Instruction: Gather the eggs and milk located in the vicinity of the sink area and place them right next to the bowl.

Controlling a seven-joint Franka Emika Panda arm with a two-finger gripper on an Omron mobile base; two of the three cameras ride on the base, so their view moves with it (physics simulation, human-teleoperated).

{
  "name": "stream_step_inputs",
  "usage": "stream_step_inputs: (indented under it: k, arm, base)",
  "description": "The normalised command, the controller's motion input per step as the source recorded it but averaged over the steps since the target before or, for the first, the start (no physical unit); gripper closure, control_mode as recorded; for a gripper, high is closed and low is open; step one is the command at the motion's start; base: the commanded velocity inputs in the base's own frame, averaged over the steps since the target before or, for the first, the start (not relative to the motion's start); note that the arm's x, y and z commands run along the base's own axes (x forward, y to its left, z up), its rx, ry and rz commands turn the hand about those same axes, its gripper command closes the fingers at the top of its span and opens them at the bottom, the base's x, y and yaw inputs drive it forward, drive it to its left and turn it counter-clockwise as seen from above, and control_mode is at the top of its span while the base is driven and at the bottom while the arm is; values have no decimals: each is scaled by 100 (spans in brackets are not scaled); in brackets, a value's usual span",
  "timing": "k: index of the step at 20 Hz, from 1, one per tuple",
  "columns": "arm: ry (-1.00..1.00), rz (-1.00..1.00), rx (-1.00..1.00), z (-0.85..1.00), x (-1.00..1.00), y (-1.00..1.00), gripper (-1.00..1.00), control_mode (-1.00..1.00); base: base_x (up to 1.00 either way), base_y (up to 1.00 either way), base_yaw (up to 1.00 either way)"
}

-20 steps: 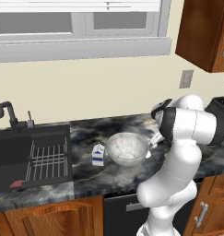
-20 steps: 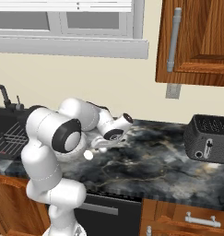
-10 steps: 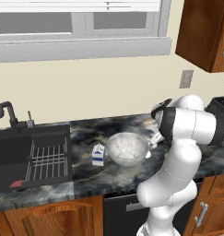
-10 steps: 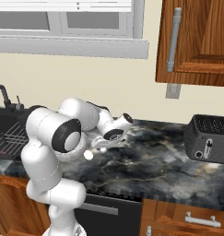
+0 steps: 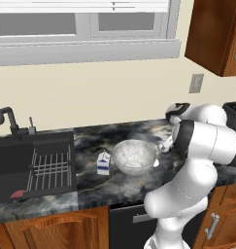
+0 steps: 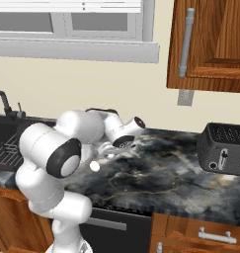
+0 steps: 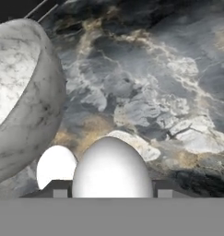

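Dark marbled stone makes up the bench, which runs across the middle of the left base view. Near its centre stands the bowl, whitish-grey and marbled, with the milk upright just beside it on the picture's left. Further left lies the sink area, a dark basin with a white wire rack inside and a black faucet at its upper edge.

At the right side of the bowl the white arm bends down, and the gripper sits low beside the rim. A small white egg lies on the bench just right of the bowl in that view. In the right base view the gripper hangs left of centre, and the egg on the bench shows just below it.

In the hand view the bowl fills the left side, and two eggs sit at the bottom: a large near egg between the finger tips, and a smaller one to its left, close to the bowl wall. The jaws stand partly closed around the near egg, with the dark tips at either side of it; whether they press on it I cannot tell.

A dark toaster stands at the right of the right base view.
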Motion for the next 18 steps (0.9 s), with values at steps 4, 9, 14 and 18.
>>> stream_step_inputs:
  k: [4, 9, 14, 18]
  arm:
    - [-3, 0, 0, 16, -62, 0, 100, -100]
    - [-1, 1, 0, 0, -69, 6, 100, -100]
    - [-9, 1, 0, 0, -32, 25, 100, -100]
    - [-23, 0, 0, 0, -8, 34, 100, -100]
  base:
    - [0, 0, 0]
    - [0, 0, 0]
    - [0, 0, 0]
    - [0, 0, 0]
